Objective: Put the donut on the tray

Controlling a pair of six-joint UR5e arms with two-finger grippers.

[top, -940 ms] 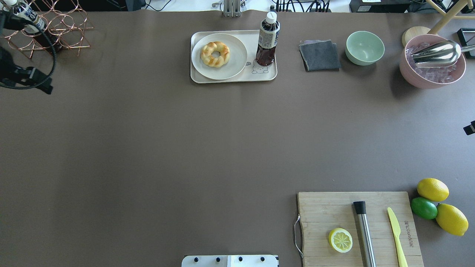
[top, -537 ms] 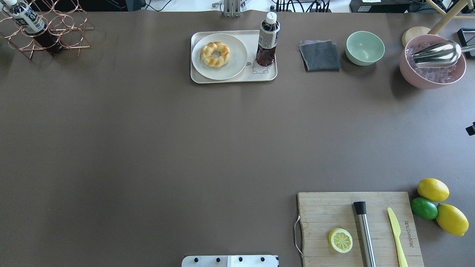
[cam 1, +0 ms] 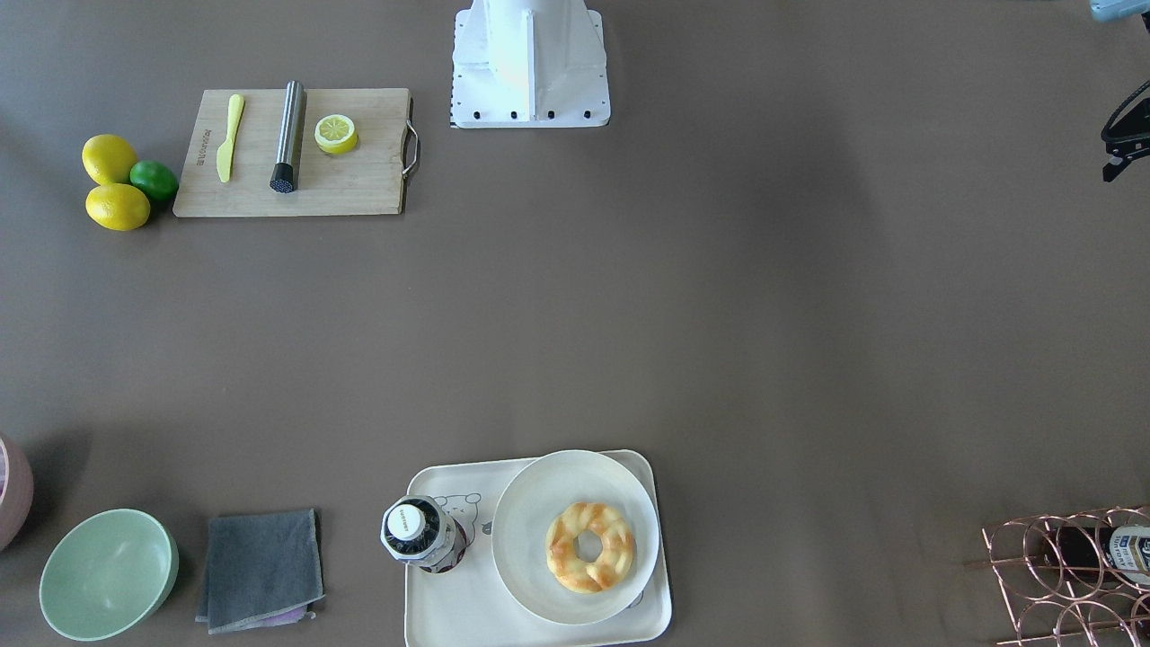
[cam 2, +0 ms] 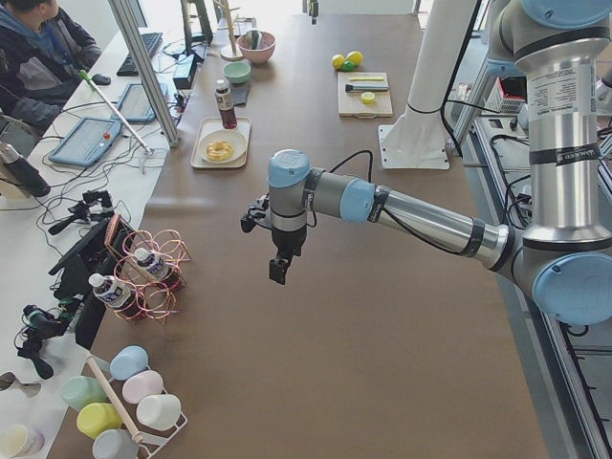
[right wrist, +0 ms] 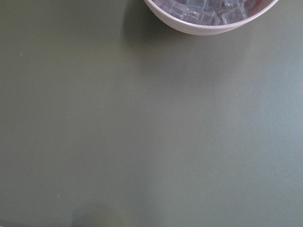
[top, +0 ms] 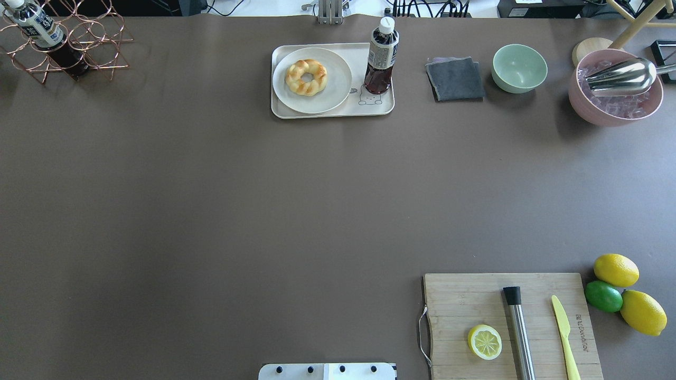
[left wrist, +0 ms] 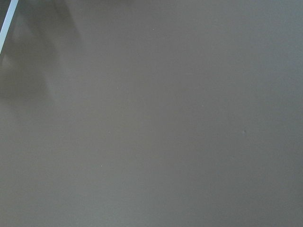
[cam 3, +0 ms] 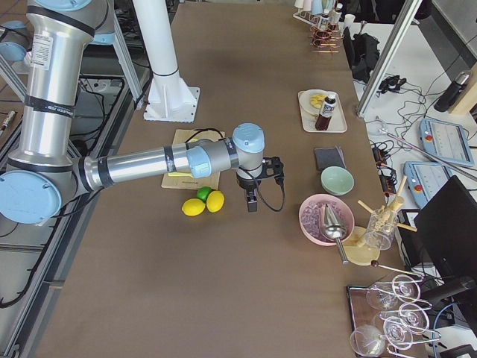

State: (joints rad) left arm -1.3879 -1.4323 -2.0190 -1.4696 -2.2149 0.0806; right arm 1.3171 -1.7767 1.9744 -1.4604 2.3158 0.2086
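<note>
The donut lay on the round plate, a little toward its 9 o'clock. The plate sat inside the tray, at 12 o'clock on the table in the overhead view. A bottle stood upright on the tray at the plate's 3 o'clock. My left gripper hung pointing down over the table, well apart from the tray. My right gripper hung likewise, with the pink ice bowl at 12 o'clock in its wrist view. I could not tell whether either pair of fingers was wide or narrow.
</note>
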